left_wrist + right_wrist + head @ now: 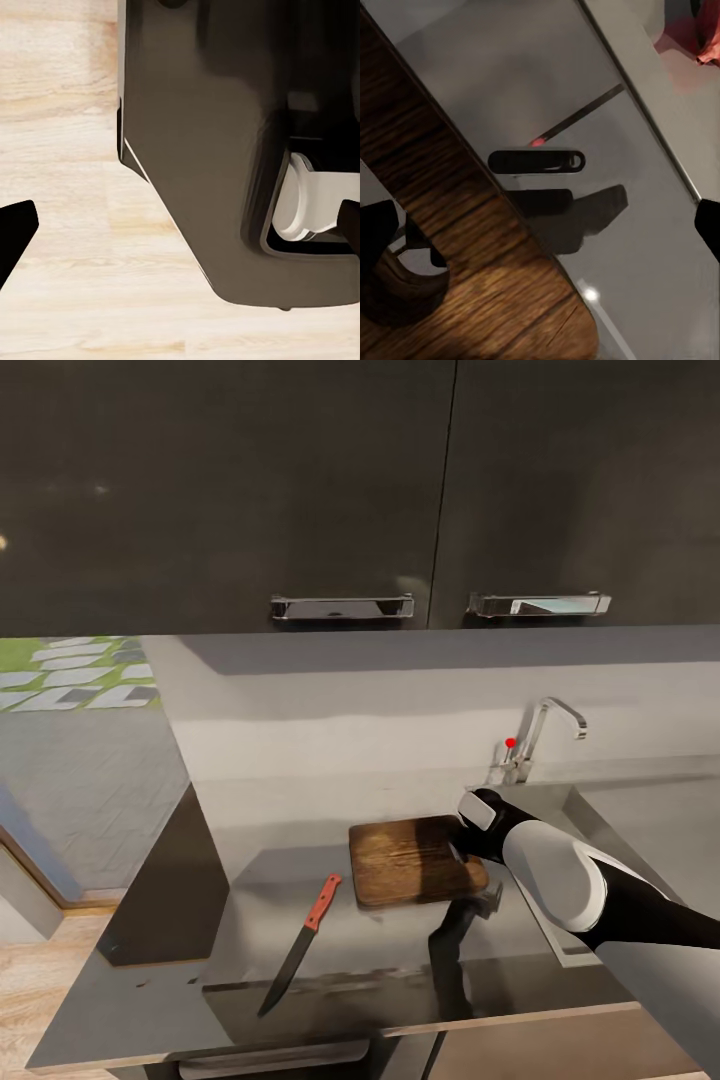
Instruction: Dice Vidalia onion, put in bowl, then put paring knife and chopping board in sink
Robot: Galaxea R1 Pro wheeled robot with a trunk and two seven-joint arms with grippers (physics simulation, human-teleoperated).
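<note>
My right gripper (540, 225), fingers spread and empty, hovers over the dark brown wooden chopping board (415, 858); next, I fetch the onion from the steel sink (590, 830).

My right arm (560, 870) is showing a glossy white shell between black joints, with a white band near the wrist. My fingertips (375, 232) are looking plain black.

Dark brown grained chopping board (412, 858), orange-red-handled paring knife (300, 944), grey countertop (160, 1000)
</note>
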